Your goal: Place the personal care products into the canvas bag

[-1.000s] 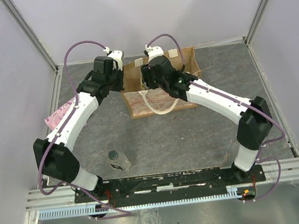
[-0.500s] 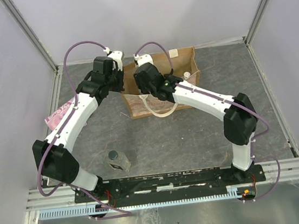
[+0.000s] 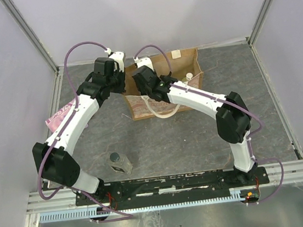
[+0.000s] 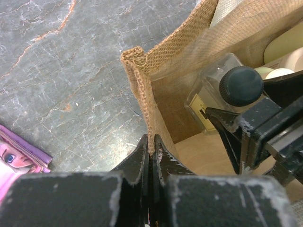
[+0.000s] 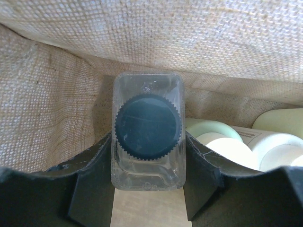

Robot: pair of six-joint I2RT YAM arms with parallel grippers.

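The canvas bag (image 3: 187,56) sits at the far middle of the table (image 3: 198,135), its mouth open upward. The left jaws are pinched shut on the top edge of the bag's left wall, close to a corner. The right jaws reach down inside the bag at its left end, clamped on either side of a clear bottle (image 5: 147,127) with a black cap. This bottle is upright and close to the woven wall; I cannot tell whether it touches the bag's floor. Just to its right inside the bag are pale yellow bottles (image 5: 279,142) with cream tops. A second clear bottle (image 3: 120,163), also black-capped, sits on the table well apart from the bag, near the left arm's base. A pink packet (image 3: 57,115) lies at the table's left edge.
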